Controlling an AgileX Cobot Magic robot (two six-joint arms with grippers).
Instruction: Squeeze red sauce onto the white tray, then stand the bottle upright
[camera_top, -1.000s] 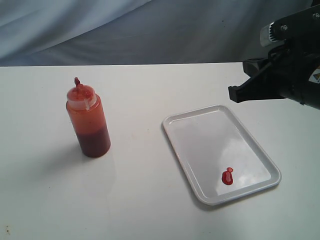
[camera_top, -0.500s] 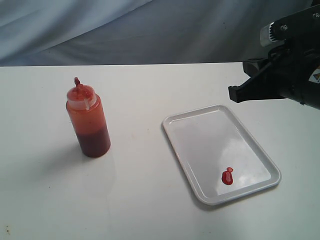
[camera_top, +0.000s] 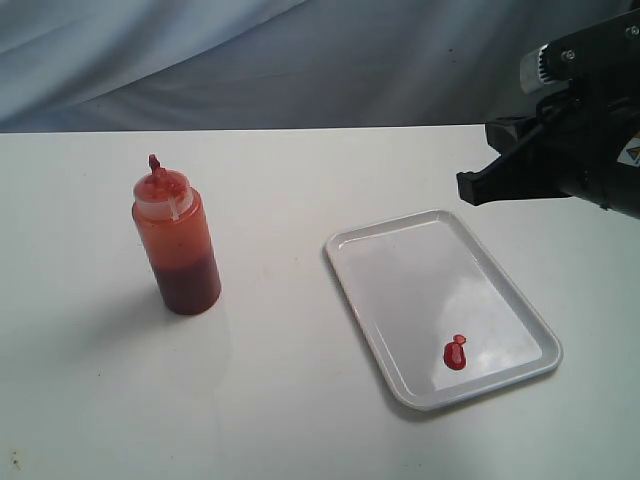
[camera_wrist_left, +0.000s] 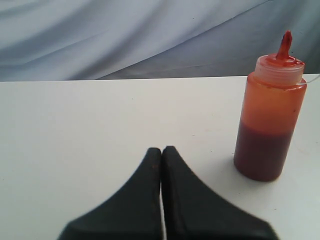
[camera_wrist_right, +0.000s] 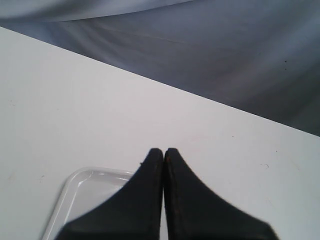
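Translucent plastic: the bottle, red-stained, is stood upright on the white table, left of centre, with its red nozzle pointed up. The red sauce is seen settled dark in its lower part.

Glossy white plastic: the white tray is laid flat to the right, well apart from the bottle. A small red blob is found near the middle of its near end.

The left gripper is closed, fingers pressed together, nothing gripped, near the bottle but apart from it.

The right gripper is likewise closed and empty, held above the table by the tray's far side.
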